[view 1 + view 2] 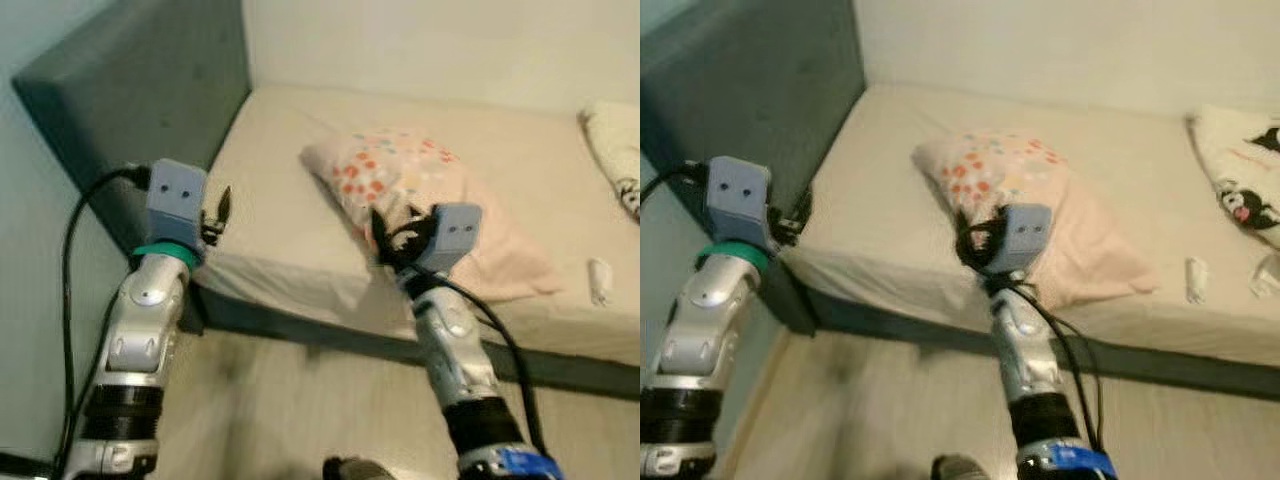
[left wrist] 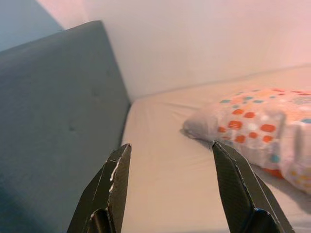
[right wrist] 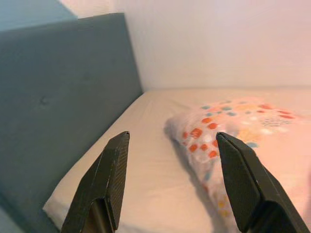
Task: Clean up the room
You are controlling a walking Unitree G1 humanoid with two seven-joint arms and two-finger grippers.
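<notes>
Both silver arms rise from the near edge over a pale wood floor (image 1: 260,400). Left hand (image 1: 222,208) is held at the near left corner of the bed (image 1: 270,240), just beside the grey-green headboard (image 1: 150,90); its fingers are spread, nothing between them, as the left wrist view confirms. Right hand (image 1: 392,238) is raised in front of the near edge of the pillow (image 1: 420,190); fingers spread apart, nothing held, and contact with the pillow cannot be told.

Pillow: pale pink with orange, red and teal spots, lying on the beige sheet at mid-bed, closer to the near edge, well apart from the headboard. At the far right of the bed lies a white blanket with black cartoon prints (image 1: 1240,170). A small white object (image 1: 598,280) sits near the right front edge of the mattress; too blurred to identify. Dark bed frame (image 1: 330,335) runs along below.
</notes>
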